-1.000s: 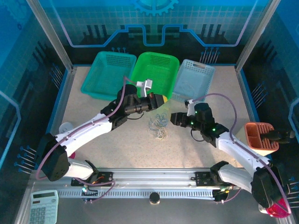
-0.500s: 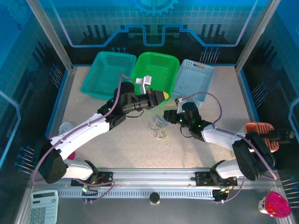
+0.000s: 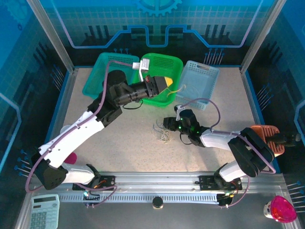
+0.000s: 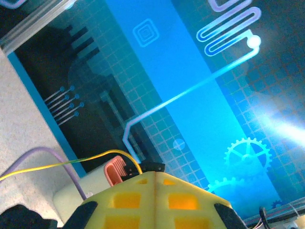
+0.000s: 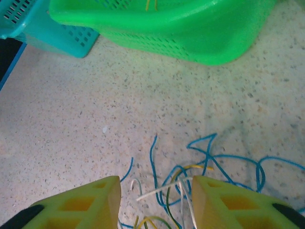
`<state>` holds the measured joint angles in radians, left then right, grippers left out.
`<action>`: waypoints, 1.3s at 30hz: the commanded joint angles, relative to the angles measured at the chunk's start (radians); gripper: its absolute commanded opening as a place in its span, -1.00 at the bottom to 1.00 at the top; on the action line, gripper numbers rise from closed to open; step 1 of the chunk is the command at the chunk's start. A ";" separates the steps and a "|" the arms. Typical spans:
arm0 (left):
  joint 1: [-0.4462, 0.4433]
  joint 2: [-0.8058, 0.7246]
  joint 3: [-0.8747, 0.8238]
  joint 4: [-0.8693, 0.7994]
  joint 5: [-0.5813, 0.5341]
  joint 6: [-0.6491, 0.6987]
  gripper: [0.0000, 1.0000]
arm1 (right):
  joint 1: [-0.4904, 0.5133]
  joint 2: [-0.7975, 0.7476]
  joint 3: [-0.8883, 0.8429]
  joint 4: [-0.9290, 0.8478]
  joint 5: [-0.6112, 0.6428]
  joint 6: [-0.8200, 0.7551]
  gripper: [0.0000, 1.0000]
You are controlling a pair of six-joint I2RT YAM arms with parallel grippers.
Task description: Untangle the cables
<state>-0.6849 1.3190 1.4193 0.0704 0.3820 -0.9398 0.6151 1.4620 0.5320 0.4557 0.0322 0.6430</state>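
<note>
1. Over the green basket (image 3: 167, 61), the left gripper (image 3: 167, 84) hangs with its yellow fingers pressed tight together.
2. Pinched between its fingertips is a yellow cable (image 4: 62, 163), which trails away from the gripper across the green basket toward its right rim.
3. Just in front of the green basket, on the speckled table (image 3: 119, 138), the cables (image 3: 161, 131) lie in a loose clump of blue, white and yellowish strands.
4. Low at that clump, on its right side, sits the right gripper (image 5: 155, 191). Its jaws stand partly apart, with white and yellowish strands lying in the gap and nothing clamped.
5. Against the green basket's left side stands a teal basket (image 3: 102, 78); at its right, a pale blue basket (image 3: 202, 80).
</note>
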 commanded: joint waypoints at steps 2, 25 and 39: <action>0.031 -0.011 0.082 -0.121 -0.033 0.145 -1.00 | 0.012 -0.097 -0.031 -0.039 0.035 0.014 0.02; 0.316 0.554 0.169 -0.203 -0.129 0.506 -0.63 | -0.005 -0.501 0.026 -0.546 0.173 0.017 0.35; 0.322 0.539 0.267 -0.343 -0.139 0.553 0.99 | -0.015 -0.520 0.051 -0.630 0.158 0.018 0.37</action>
<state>-0.3683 1.9446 1.6714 -0.2436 0.2352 -0.4114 0.6109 0.9298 0.5480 -0.1440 0.1867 0.6514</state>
